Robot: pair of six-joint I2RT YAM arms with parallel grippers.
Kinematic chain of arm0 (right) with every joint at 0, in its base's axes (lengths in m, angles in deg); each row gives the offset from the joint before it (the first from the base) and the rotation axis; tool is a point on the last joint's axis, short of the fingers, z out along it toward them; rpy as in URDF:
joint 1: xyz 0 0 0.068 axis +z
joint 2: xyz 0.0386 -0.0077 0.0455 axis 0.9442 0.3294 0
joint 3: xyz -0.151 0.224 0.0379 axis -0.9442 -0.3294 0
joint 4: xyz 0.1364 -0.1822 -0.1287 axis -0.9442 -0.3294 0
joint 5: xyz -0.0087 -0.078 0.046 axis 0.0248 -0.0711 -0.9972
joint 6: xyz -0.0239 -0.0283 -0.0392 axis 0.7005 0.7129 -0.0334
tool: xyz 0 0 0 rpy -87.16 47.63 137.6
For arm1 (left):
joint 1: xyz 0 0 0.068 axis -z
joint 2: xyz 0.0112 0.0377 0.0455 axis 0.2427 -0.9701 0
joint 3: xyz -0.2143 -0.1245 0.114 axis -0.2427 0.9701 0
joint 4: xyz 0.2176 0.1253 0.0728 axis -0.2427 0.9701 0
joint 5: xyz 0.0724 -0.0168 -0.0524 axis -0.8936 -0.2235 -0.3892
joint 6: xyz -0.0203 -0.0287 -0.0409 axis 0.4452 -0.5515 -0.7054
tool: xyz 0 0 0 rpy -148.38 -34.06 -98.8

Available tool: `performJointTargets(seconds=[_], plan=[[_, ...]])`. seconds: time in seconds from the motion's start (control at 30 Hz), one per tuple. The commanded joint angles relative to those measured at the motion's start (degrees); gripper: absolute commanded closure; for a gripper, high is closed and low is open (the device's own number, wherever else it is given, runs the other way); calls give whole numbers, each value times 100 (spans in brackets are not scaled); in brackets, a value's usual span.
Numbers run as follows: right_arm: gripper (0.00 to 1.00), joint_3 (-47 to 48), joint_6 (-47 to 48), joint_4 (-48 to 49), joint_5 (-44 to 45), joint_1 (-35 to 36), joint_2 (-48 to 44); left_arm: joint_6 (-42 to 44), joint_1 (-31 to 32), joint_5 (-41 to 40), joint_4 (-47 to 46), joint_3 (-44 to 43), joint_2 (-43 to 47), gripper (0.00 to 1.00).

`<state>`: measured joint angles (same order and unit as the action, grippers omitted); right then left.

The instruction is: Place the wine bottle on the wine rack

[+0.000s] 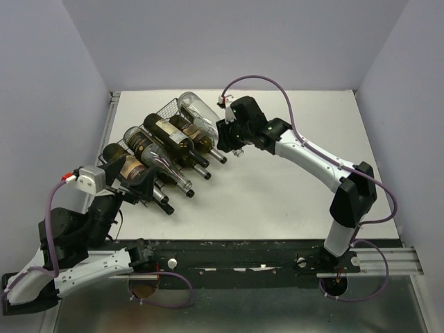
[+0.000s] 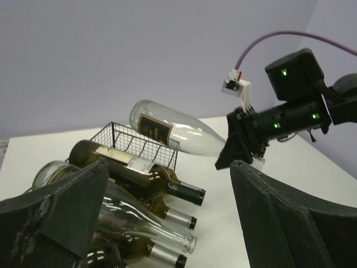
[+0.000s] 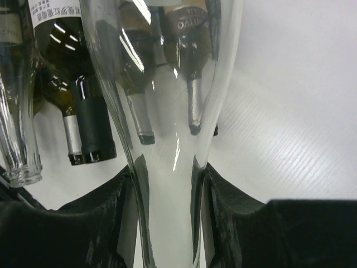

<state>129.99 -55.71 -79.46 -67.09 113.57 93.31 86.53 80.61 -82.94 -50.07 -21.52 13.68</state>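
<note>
The right gripper (image 1: 223, 137) is clamping the neck of the clear bottle (image 1: 197, 114), whose body is reaching away up-left, tilted above the rack (image 1: 164, 108); the left gripper (image 1: 142, 182) is idling open.

i read nothing: dark label (image 2: 154, 129) on the wine bottle (image 2: 189, 138) too small, white label (image 3: 53, 8) at eleven o'clock blurred.

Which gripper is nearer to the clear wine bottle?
Right. The right gripper is shut on the neck of the clear wine bottle; the left gripper stands open at the opposite end of the wine rack.
</note>
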Motion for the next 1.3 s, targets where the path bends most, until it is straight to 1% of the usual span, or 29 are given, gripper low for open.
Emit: performJointTargets(seconds=[0.0, 0.17, 0.3, 0.4, 0.5, 0.7, 0.87, 0.9, 0.97, 1.03, 1.1, 1.13, 1.27], plan=[[99, 894, 326, 1215, 35, 26, 214, -637, 14, -7, 991, 65, 153, 1], [99, 1342, 431, 1084, -27, 35, 715, -857, 14, -76, 1290, 91, 232, 1], [99, 1720, 493, 838, -18, 61, 1093, -945, 23, -94, 1291, 196, 355, 1], [99, 1835, 449, 846, 52, 87, 1261, -989, 14, 2, 1255, 310, 382, 1], [99, 1949, 449, 811, 87, 114, 1384, -1068, 14, -6, 1422, 372, 338, 1], [99, 2396, 537, 486, 227, 210, 1823, -1156, 14, -6, 1475, 451, 311, 1], [99, 2433, 554, 389, 307, 263, 1999, -1226, 14, -24, 1572, 451, 390, 1], [99, 2424, 563, 389, 498, 272, 2034, -1227, 23, -15, 1572, 460, 408, 1], [99, 2450, 537, 337, 596, 289, 2096, -1253, 14, -15, 1580, 495, 452, 1], [92, 2503, 545, 258, 667, 290, 2166, -1270, 14, -6, 1580, 504, 478, 1], [82, 2520, 545, 179, 720, 290, 2236, -1288, 14, 11, 1616, 522, 504, 1], [74, 2520, 545, 161, 746, 298, 2245, -1323, 14, 11, 1651, 522, 505, 1], [64, 2468, 519, 64, 808, 290, 2254, -1481, 14, 143, 1739, 522, 540, 1]])
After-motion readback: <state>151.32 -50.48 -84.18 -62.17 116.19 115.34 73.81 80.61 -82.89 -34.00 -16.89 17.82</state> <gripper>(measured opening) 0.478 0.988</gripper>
